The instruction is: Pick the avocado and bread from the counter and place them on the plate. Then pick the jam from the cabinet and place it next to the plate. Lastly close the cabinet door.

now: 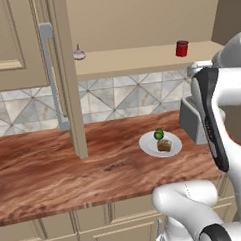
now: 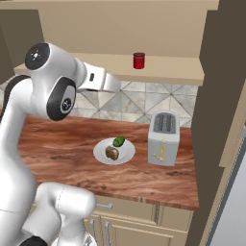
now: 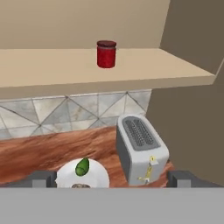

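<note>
The white plate (image 1: 147, 142) lies on the wood-grain counter (image 1: 55, 171) and carries the dark-green avocado (image 1: 159, 134) and the brown bread (image 1: 164, 145). From the right, the avocado (image 2: 118, 141) and bread (image 2: 112, 153) sit together on the plate (image 2: 128, 153). The red jam (image 1: 182, 48) stands upright on the open cabinet's shelf (image 1: 139, 59). My gripper (image 3: 111, 178) is open and holds nothing. It hangs above the counter in front of the shelf, facing the jam (image 3: 106, 54), which is still some way off. The avocado (image 3: 82, 166) and plate (image 3: 99, 174) lie below it.
The cabinet door (image 1: 65, 70) stands open, edge-on, with its grey bar handle (image 1: 50, 76) to the left. A garlic bulb (image 1: 79, 54) rests on the shelf's left part. A grey toaster (image 2: 163, 138) stands just right of the plate. A dark side wall (image 3: 192, 87) bounds the right.
</note>
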Robot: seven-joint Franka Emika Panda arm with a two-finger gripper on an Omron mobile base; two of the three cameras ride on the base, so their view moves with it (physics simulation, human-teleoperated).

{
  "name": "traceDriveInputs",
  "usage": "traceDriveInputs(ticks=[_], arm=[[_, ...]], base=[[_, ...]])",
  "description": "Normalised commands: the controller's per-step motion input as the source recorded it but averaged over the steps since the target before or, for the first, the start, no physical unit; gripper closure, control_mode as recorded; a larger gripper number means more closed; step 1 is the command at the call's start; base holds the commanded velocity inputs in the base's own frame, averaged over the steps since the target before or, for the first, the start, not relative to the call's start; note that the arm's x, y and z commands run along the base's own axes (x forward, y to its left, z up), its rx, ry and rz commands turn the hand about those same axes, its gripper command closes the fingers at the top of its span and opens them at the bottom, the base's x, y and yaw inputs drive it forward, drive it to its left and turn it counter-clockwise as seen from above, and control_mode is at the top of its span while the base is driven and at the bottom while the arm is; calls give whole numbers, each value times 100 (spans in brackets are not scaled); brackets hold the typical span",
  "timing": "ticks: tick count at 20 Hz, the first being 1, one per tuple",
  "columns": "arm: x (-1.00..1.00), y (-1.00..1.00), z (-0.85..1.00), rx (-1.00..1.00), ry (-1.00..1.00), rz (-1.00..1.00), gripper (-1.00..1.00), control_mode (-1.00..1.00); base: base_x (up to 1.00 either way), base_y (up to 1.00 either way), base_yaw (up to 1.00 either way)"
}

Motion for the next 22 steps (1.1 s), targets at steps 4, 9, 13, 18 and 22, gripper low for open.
traceDriveInputs(ticks=[4, 9, 13, 18, 22], arm=[[6, 0, 20, 5, 0, 0, -100, -100], [17, -6, 16, 9, 0, -3, -100, -100], [34, -9, 0, 5, -1, -2, -100, -100], [41, -13, 0, 3, -2, -1, -100, -100], [39, -21, 1, 0, -2, -1, -100, -100]], base=[[0, 0, 0], [0, 0, 0], [0, 0, 0], [0, 0, 0], [0, 0, 0]])
